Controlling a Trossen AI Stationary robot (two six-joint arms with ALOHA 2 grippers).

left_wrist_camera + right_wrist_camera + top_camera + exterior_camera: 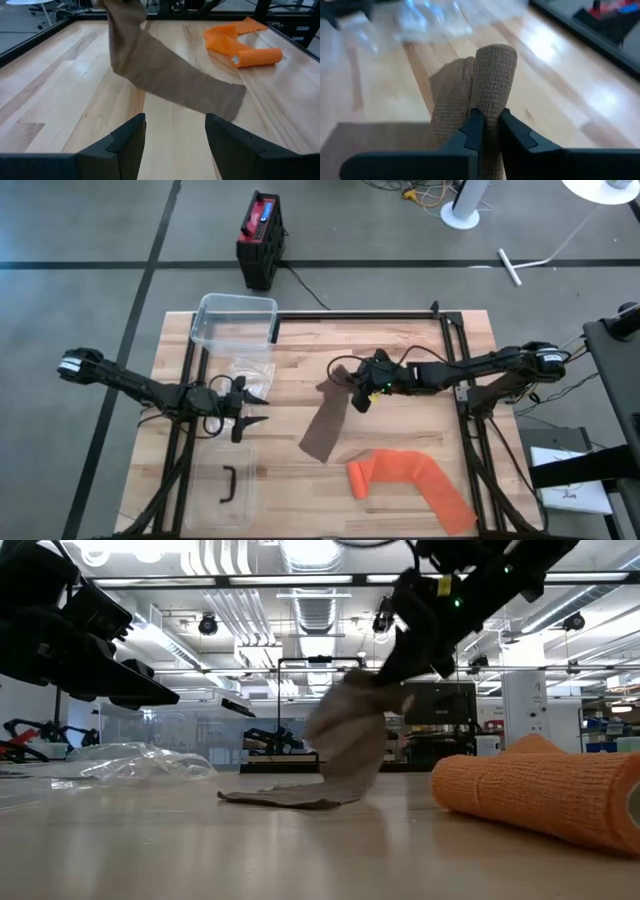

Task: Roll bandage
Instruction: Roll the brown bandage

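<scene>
The brown bandage (325, 425) lies mid-table: its far end is lifted and folded over, the rest trails flat toward the table's front edge. My right gripper (487, 131) is clamped on that folded end, fingers nearly together with the fabric doubled up between them. My left gripper (175, 135) hovers low at the left of the table, fingers apart, holding nothing, pointed at the strip's loose tail.

Around it: an orange bandage (405, 478), partly rolled, sits near the front right; a clear plastic container (235, 320) and crumpled plastic wrap (248, 372) lie at back left; a lid with a dark handle (226, 483) at front left.

Risks, as I judge them:
- Pinch is on a soft fold; fabric may slip out under tension.
- The tail could drag and twist, giving a skewed roll.
- Left gripper is close; a collision is possible if both move in.
</scene>
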